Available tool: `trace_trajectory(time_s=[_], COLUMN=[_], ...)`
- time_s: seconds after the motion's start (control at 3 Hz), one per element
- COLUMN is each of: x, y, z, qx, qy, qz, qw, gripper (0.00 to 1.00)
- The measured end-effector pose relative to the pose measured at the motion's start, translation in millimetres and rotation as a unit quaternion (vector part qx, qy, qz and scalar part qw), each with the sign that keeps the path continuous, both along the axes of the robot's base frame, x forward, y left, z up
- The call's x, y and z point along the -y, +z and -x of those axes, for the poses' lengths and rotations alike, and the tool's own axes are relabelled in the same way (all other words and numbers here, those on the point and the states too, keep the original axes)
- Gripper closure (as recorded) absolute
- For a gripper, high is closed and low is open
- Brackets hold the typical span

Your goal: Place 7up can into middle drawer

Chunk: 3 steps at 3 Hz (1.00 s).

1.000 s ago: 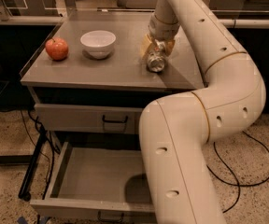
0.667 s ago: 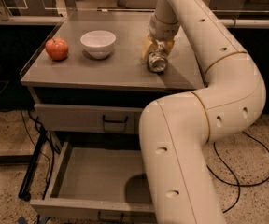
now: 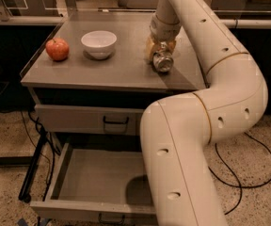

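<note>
The 7up can (image 3: 163, 62) is on its side at the right of the cabinet top, its shiny end facing me. My gripper (image 3: 161, 52) comes down from above and is shut on the can, with yellowish fingers (image 3: 149, 50) on either side of it. The middle drawer (image 3: 98, 178) is pulled open below, with a bare grey floor. My arm's lower link covers the drawer's right part.
A white bowl (image 3: 99, 43) and a red apple (image 3: 57, 49) sit on the left of the cabinet top (image 3: 102, 72). The upper drawer (image 3: 79, 119) with a black handle is closed. Cables lie on the floor on both sides.
The can has shifted slightly to the right on the cabinet top. The bowl, apple and drawers have not moved.
</note>
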State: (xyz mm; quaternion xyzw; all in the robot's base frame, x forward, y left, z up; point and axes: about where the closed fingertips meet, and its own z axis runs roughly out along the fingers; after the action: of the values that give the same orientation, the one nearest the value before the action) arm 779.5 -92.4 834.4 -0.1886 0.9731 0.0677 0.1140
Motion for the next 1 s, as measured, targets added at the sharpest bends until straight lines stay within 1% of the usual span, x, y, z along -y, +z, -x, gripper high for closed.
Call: trace_trajectory(time_s=[0.33, 0.67, 1.0], x=[-2.6, 2.1, 5.1], y=[12.4, 34.0, 43.7], z=[-5.6, -0.8, 19.7], qx=[0.025, 0.051, 0.062], qy=[0.012, 0.039, 0.079], qz=[-0.012, -0.033, -0.067], qw=[0.9995, 0.9974, 0.9927], gripper=[1.0, 1.0, 1.0])
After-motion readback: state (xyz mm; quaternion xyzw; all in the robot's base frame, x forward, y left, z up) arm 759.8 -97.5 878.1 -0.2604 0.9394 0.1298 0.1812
